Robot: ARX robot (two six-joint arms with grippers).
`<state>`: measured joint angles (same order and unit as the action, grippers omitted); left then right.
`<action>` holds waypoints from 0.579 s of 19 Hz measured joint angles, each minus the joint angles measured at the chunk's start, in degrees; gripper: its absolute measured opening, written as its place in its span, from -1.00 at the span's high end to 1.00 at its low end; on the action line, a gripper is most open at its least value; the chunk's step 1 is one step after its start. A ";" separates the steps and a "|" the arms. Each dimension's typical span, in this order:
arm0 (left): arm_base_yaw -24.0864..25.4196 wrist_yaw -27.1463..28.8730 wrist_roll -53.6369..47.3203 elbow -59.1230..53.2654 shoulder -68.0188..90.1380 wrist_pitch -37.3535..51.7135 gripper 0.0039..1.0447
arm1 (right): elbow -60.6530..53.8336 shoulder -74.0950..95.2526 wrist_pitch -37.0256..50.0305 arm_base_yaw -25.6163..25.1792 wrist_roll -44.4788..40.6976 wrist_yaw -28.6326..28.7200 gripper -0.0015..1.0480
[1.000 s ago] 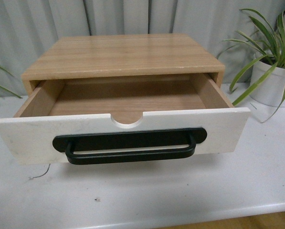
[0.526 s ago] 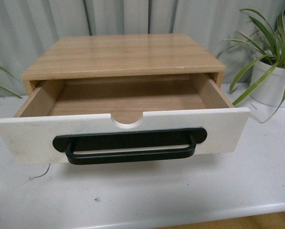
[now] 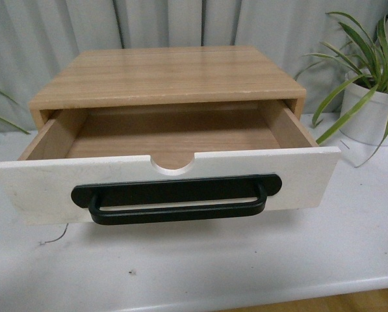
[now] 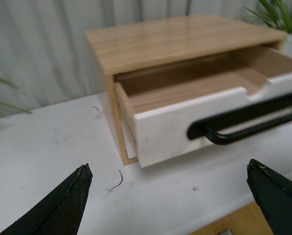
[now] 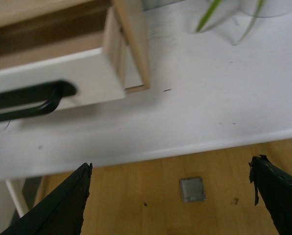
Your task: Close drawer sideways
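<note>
The drawer point(image 3: 44, 188) has a white front, a long black bar handle point(image 3: 177, 198) and a half-round notch in its top edge. It stands pulled well out of a light wood cabinet point(image 3: 168, 75), and its wooden inside is empty. It also shows in the left wrist view point(image 4: 160, 127) and the right wrist view point(image 5: 87, 81). My left gripper point(image 4: 169, 171) is open and empty, low over the table off the drawer's left front corner. My right gripper point(image 5: 170, 169) is open and empty, off the table's front edge below the drawer's right corner. Neither gripper shows in the front view.
The cabinet stands on a white table point(image 3: 245, 260) in front of a grey curtain. A potted plant point(image 3: 369, 97) in a white pot stands at the right of the cabinet. Wood floor point(image 5: 160, 196) with a small metal plate lies beyond the table's front edge.
</note>
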<state>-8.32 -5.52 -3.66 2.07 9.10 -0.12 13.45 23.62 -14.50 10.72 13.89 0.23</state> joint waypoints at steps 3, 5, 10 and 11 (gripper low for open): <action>-1.57 -4.33 -14.47 0.07 10.71 6.60 -0.88 | 3.23 10.95 1.66 9.31 -13.49 -0.87 -0.88; -2.12 -5.51 -20.50 0.07 15.56 9.70 -0.88 | 3.23 15.04 3.08 11.23 -19.45 -1.42 -0.88; -2.12 -6.60 -37.83 3.54 54.40 40.48 -0.88 | 8.15 41.09 19.91 13.70 -46.93 -4.85 -0.88; -1.16 -7.04 -38.36 5.20 59.47 42.62 -0.88 | 10.36 44.98 21.38 14.21 -48.35 -4.39 -0.88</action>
<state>-9.48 -12.56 -42.02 7.27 68.58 42.50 23.81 68.60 6.87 24.93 -34.46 -4.16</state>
